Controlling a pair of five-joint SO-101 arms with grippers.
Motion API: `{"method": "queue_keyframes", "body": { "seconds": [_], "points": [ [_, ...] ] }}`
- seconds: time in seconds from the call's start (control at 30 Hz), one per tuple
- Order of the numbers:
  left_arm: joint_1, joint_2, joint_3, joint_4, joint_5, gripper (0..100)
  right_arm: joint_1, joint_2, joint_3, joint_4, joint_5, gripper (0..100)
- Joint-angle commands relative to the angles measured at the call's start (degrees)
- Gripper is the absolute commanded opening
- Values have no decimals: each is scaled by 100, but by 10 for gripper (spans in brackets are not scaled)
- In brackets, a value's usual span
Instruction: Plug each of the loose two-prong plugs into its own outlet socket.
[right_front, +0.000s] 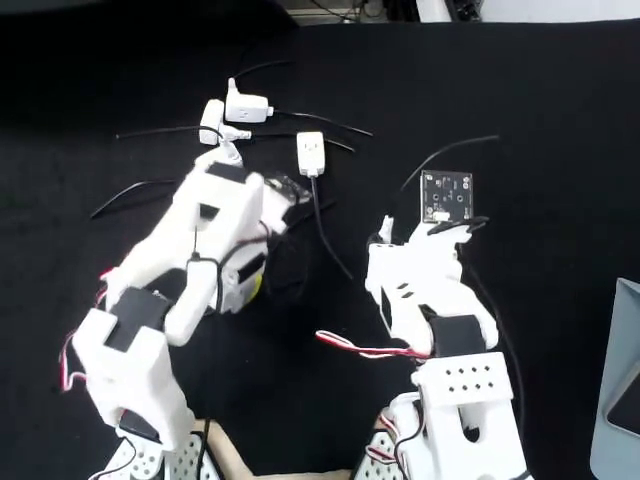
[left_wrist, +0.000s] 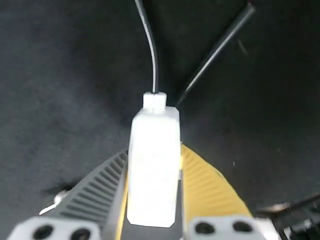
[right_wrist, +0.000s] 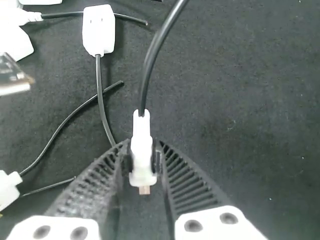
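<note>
My left gripper (left_wrist: 154, 154) is shut on a white rectangular socket (left_wrist: 153, 170). Its thin black cable (left_wrist: 151, 55) runs away over the black cloth. In the high view the left gripper (right_front: 229, 297) sits just short of two white pieces (right_front: 211, 120) (right_front: 248, 105) at the back. A white socket (right_front: 311, 152) with two slots lies right of them, also seen as the white socket (right_wrist: 98, 29). My right gripper (right_wrist: 143, 146) is shut on a slim white plug (right_wrist: 141, 150), a metal prong showing at its near end. In the high view the right gripper (right_front: 432, 228) is at centre right.
Loose black cables (right_front: 335, 235) cross the black cloth (right_front: 560, 120) between the arms. A grey object (right_front: 620, 380) stands at the right edge. Another white piece (right_wrist: 7, 187) with a cable lies off to the side of the right gripper. The wooden table edge (right_front: 290, 470) is between the arm bases.
</note>
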Motion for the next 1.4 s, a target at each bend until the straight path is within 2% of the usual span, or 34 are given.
{"method": "queue_keyframes", "body": {
  "seconds": [0.0,0.1,0.17,0.3,0.47,0.73,1.0,1.13,1.37],
  "points": [
    [-180,-466,382,-598,97,129,53,-75,-40,-88,-62,11],
    [-716,-475,189,-642,79,225,53,-75,-40,-88,-62,11],
    [-1103,-475,4,-642,62,255,53,-75,-40,-88,-62,11],
    [-1692,-475,-224,-862,9,260,44,-75,-40,-88,-62,11],
    [-2026,-527,-259,-1037,-360,260,35,-75,-40,-88,-62,11],
    [-1903,-818,-426,-677,-440,260,35,-75,-40,-88,-62,11],
    [-1895,-413,-409,-1451,-1793,261,35,-75,-40,-88,-62,11],
    [-1824,220,-593,-1705,-2092,261,35,-75,-40,-88,-62,11],
    [-1596,413,-936,-1160,-2092,256,35,-75,-40,-88,-62,11]
  ]
}}
